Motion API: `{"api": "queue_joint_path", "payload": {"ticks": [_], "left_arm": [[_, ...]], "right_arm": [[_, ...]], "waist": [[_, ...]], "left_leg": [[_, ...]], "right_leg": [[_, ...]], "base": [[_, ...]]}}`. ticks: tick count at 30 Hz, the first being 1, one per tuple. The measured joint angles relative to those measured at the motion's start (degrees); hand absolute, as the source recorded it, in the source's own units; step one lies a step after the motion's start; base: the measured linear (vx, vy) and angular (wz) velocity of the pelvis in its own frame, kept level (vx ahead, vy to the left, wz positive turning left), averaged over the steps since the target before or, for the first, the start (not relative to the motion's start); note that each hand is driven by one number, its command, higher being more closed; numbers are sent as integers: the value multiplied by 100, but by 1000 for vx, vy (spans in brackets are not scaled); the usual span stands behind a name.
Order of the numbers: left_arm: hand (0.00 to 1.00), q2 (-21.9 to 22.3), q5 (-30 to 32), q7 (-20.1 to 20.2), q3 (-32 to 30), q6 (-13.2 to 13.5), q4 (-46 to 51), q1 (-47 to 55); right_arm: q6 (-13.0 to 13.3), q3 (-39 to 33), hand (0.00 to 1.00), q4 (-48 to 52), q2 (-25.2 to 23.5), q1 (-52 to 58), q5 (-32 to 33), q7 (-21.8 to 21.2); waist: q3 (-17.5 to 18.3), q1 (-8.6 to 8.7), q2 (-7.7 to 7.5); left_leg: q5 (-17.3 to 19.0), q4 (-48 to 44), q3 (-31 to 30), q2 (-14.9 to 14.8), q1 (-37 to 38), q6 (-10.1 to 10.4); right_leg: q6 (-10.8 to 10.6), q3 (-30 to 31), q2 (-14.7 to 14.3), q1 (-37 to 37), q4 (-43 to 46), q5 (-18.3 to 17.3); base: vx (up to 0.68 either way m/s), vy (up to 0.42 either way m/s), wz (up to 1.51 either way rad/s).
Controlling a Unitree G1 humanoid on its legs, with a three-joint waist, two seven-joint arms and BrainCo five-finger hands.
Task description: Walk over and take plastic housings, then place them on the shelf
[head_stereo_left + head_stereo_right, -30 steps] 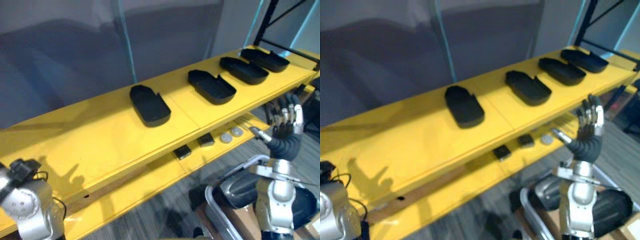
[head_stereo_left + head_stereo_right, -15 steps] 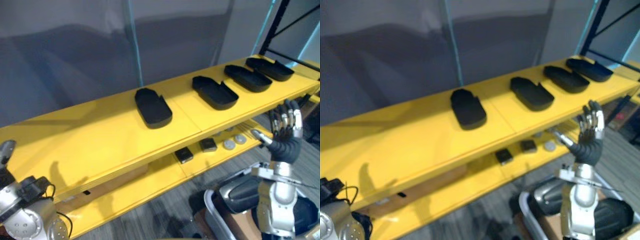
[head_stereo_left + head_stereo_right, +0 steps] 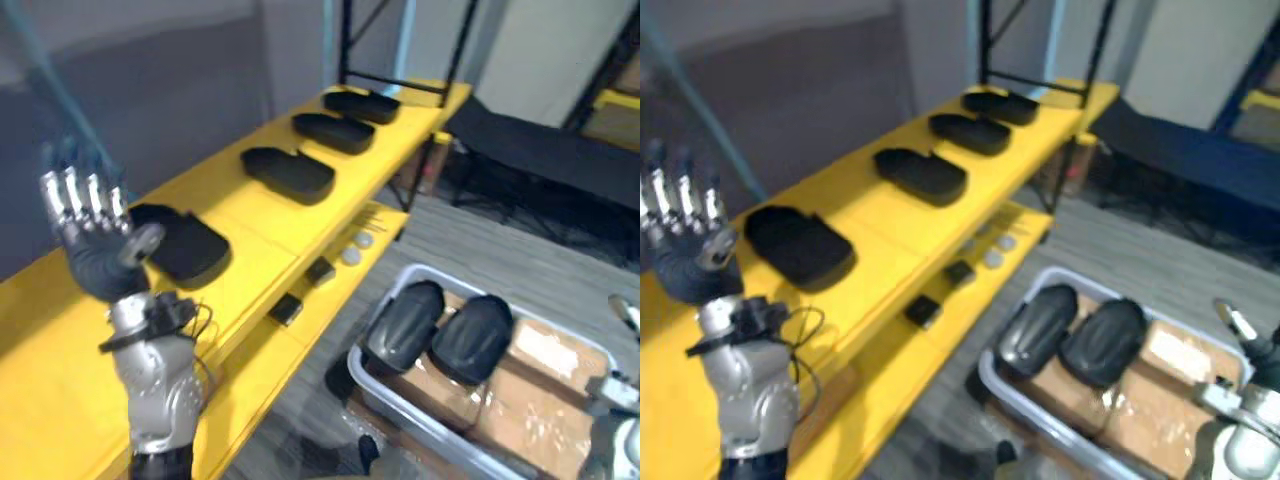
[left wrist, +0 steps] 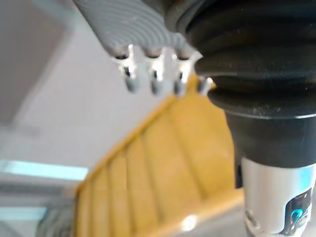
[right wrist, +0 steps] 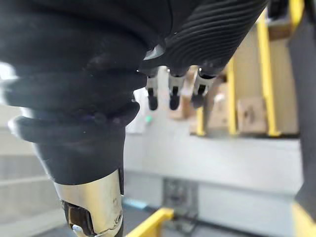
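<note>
Several black plastic housings lie in a row on the yellow shelf's top board (image 3: 250, 225): the nearest one (image 3: 180, 243) just behind my left hand, others further along (image 3: 288, 172), (image 3: 333, 131). Two more housings (image 3: 405, 320), (image 3: 472, 335) rest side by side in a grey bin (image 3: 425, 420) on the floor. My left hand (image 3: 90, 225) is raised in front of the shelf, fingers straight and holding nothing. My right hand (image 5: 170, 94) is low at the right edge, its fingers extended and holding nothing.
The lower yellow board (image 3: 300, 330) carries small dark blocks (image 3: 287, 308) and pale discs (image 3: 352, 255). Cardboard (image 3: 545, 375) lies in the bin beside the housings. A black frame (image 3: 400, 40) stands past the shelf's far end.
The whole picture has swung to the right, bringing more of the bin into view. My left hand has moved in front of the shelf; my right hand has moved to the lower right edge.
</note>
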State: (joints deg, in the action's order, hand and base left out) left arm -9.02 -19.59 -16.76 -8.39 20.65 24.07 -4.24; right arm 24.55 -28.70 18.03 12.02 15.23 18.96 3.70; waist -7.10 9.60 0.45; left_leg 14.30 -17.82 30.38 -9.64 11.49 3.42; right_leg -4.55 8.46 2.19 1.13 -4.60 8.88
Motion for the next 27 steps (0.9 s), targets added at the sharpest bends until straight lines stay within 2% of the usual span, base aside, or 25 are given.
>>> {"api": "queue_joint_path", "payload": {"ticks": [1,2,3,4,5,7,9,10,11,13,15,18,19,20,23,25,27], "left_arm": [[0,0,30,-69,-79,-104,98,152],[0,3,44,-64,-184,-190,252,358],[0,4,44,-58,-245,-209,352,504],[0,0,37,-22,-294,-213,520,795],[0,8,20,41,-324,-201,591,927],[0,51,5,186,-523,-162,611,1059],[0,51,-6,187,-626,-52,611,1056],[0,48,-1,160,-689,83,612,1032],[0,51,4,93,-693,189,608,982],[0,49,40,-6,-703,281,608,961],[0,50,78,-169,-712,306,594,789],[0,49,282,-476,-705,468,505,565],[0,50,300,-601,-673,565,501,479],[0,52,420,-706,-626,665,501,405],[0,59,510,-805,-387,809,504,316],[0,68,672,-696,-15,951,564,248],[0,82,674,-535,172,971,759,336]], "right_arm": [[39,289,0,-9,84,-227,-1,-141],[21,526,0,-27,165,-449,-5,-192],[-11,654,0,-29,226,-581,-7,-229],[-77,803,0,-39,296,-720,-19,-254],[-120,848,0,-72,291,-760,-48,-242],[-290,954,0,-119,233,-778,-193,-231],[-325,976,0,-120,182,-812,-305,-237],[-326,972,0,-121,131,-933,-300,-233],[-313,942,0,-131,129,-1143,-296,-234],[-282,923,0,-190,130,-1386,-295,-233],[-172,918,0,-357,136,-1730,-296,-178],[-48,938,0,-580,165,-2235,-300,-10],[-11,994,0,-590,189,-2433,-304,92],[-3,1098,0,-594,195,-2568,-322,194],[-11,1363,0,-577,202,-2591,-434,343],[-116,1499,0,-379,135,-2229,-635,553],[-221,1489,0,10,-50,-1797,-630,692]], "waist": [[-82,-137,71],[-163,-267,108],[-193,-355,178],[-147,-496,330],[-137,-577,403],[-179,-576,408],[-280,-575,309],[-428,-579,208],[-685,-575,129],[-822,-599,103],[-1183,-628,46],[-1690,-747,203],[-1911,-744,275],[-2031,-749,280],[-2041,-741,292],[-2043,-793,287],[-2041,-856,283]], "left_leg": [[77,-658,-806,-28,-244,-133],[131,-1077,-1330,-1,-396,-156],[176,-1232,-1605,39,-428,-170],[270,-1316,-1887,58,-473,-115],[343,-1237,-1894,74,-468,-48],[363,-846,-1884,231,-484,-12],[370,-466,-1885,368,-520,-1],[408,-356,-1888,445,-585,52],[545,-389,-1905,469,-697,15],[736,-431,-1925,490,-952,4],[884,-666,-2021,552,-1270,-52],[1199,-1508,-2105,504,-1980,-147],[1294,-1788,-2183,476,-2177,-149],[1360,-1996,-2234,454,-2372,-135],[1494,-2377,-2405,376,-2650,-47],[1585,-2749,-2442,217,-2619,84],[1625,-2806,-2337,116,-2387,108]], "right_leg": [[45,214,-78,-2,0,-27],[89,304,-92,13,0,-36],[107,304,-104,26,0,-22],[139,248,-128,135,0,98],[67,236,-118,190,2,179],[-103,76,12,361,55,337],[-121,-73,154,575,170,349],[-154,-135,225,703,253,371],[-189,-230,283,786,328,394],[-224,-242,314,1075,463,417],[-208,-279,440,1350,689,392],[-262,-355,489,1904,1222,269],[-283,-374,481,2119,1586,144],[-278,-383,476,2400,2018,-55],[-256,-537,462,2814,2786,-445],[-191,-692,446,2873,3477,-787],[-177,-674,370,2750,3591,-795]], "base": [[-44,-67,-139],[-40,28,-120],[-47,116,-111],[-35,153,-76],[-15,144,-39],[-8,125,31],[-70,110,45],[-139,115,46],[-166,116,40],[-233,89,24],[-276,48,25],[-304,16,11],[-143,-11,14],[-168,-34,19],[-10,-73,30],[77,-72,31],[72,-21,-15]]}}
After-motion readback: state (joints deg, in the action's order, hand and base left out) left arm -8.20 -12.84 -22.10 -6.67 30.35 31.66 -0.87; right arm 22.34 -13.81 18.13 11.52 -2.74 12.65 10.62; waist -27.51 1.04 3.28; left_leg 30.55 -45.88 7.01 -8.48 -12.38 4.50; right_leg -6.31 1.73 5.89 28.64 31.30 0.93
